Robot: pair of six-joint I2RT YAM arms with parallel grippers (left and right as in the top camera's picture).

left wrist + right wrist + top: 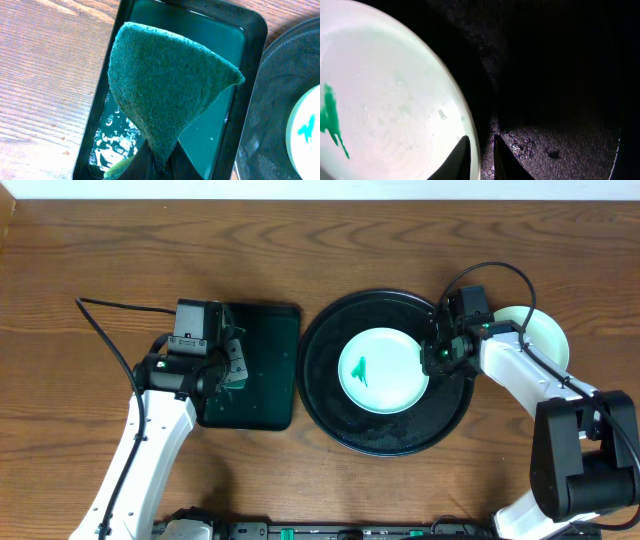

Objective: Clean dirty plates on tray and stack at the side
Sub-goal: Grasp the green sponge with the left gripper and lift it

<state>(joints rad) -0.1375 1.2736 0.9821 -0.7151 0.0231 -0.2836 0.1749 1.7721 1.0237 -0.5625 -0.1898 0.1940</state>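
Note:
A pale mint plate (385, 370) with a green smear lies in the middle of the round black tray (330, 420). My right gripper (436, 355) is at the plate's right rim. In the right wrist view its fingers (481, 145) straddle the rim of the plate (395, 100), one over the plate and one over the tray (560, 75), closing on it. My left gripper (232, 365) is shut on a dark green scouring sponge (165, 85), which it holds above the rectangular tray. Another pale plate (545, 335) lies on the table right of the black tray, partly under my right arm.
The rectangular dark green tray (265, 330) sits left of the black tray and holds shallow water (210, 135). The black tray's rim (270, 100) and the plate's edge (305, 135) show at the right of the left wrist view. The wooden table (100, 240) lies all round.

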